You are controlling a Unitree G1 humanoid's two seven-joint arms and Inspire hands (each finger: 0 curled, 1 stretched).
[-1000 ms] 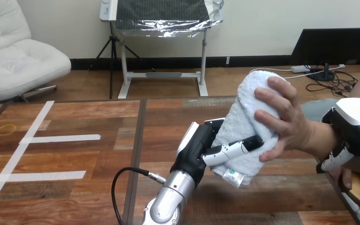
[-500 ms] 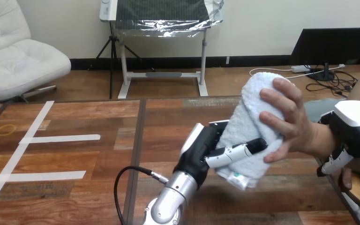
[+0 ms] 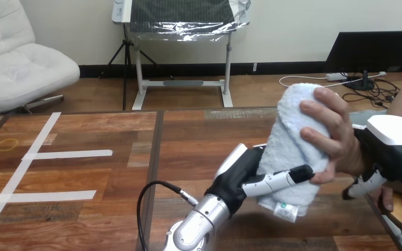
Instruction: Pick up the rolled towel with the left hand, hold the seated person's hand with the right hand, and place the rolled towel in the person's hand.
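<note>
The wooden table lies bare under the handover, which sits toward its right side. Your left hand has its fingers curled round the lower half of the rolled towel, holding it tilted and clear of the wood. The person's hand wraps the upper half, so both hands are on the towel and the placing looks nearly done. Your right hand lies against the person's wrist, likely to steady it. Whether it grips you cannot tell. Loosen the left only once their hold looks firm.
</note>
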